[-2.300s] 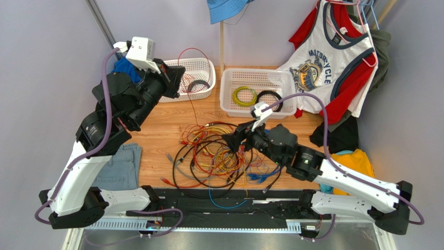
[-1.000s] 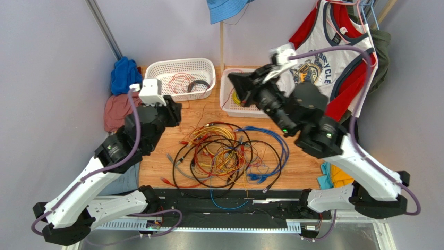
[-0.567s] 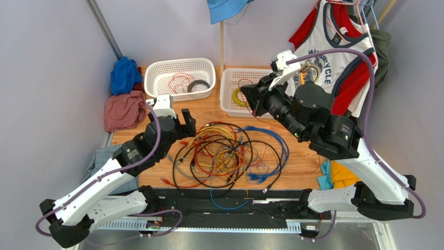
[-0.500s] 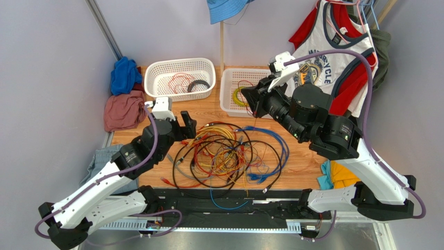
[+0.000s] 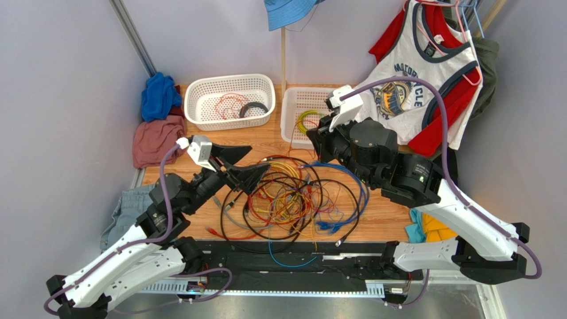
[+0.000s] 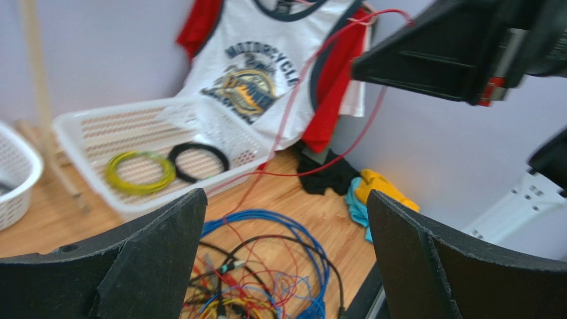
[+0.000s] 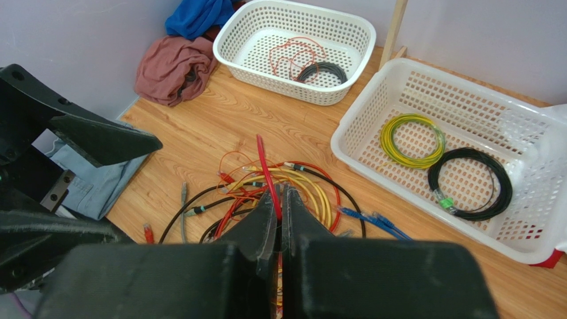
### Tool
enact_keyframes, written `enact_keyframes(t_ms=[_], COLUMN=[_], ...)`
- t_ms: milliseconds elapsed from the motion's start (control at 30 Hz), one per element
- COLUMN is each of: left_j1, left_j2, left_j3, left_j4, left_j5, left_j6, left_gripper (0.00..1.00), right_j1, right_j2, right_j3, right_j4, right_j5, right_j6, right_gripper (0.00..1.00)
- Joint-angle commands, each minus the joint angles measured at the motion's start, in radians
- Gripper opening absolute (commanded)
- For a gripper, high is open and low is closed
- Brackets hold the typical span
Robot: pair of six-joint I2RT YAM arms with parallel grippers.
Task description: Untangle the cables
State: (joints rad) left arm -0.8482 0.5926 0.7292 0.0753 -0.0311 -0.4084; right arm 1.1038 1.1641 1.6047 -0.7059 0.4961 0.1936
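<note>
My left claw point(image 6: 286, 197) gapes wide, empty, beside the tangled black, red, orange, yellow and blue cables point(image 5: 293, 196) at centre frame. My right claw point(image 7: 279, 197) clamps shut on one thin red cable point(image 7: 265, 166).

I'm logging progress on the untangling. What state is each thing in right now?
left gripper: open, empty, at the pile's edge.
right gripper: shut on the red cable.
red cable: drawn up from the pile.
cables: tangled in one pile.
left basket: holds red loops and a black ring.
right basket: holds a yellow-green coil and a black coil.
</note>
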Motion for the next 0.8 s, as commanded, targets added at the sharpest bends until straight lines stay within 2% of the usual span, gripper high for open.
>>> enact_keyframes(t_ms=[0, 200, 367, 767], left_j1=[-0.003, -0.02, -0.032, -0.058], left_j2=[0.029, 0.071, 0.151, 0.358], left_j3=[-0.077, -0.128, -0.125, -0.047], left_j4=[0.291, 0.382, 0.419, 0.524], left_j5=[0.209, 0.244, 0.215, 0.206], left_j6=[0.06, 0.094, 0.125, 0.129], left_gripper=[0.99, 0.99, 0.99, 0.99], right_j1=[0.001, 0.002, 0.001, 0.001], right_j2=[0.011, 0.034, 0.063, 0.098], right_j3=[0.0, 0.017, 0.052, 0.043], right_j4=[0.051, 0.049, 0.045, 0.075], right_j5=[-0.045, -0.1, -0.189, -0.274], right_j6=[0.038, 0.07, 0.119, 0.152], right_gripper=[0.0, 0.0, 0.0, 0.0])
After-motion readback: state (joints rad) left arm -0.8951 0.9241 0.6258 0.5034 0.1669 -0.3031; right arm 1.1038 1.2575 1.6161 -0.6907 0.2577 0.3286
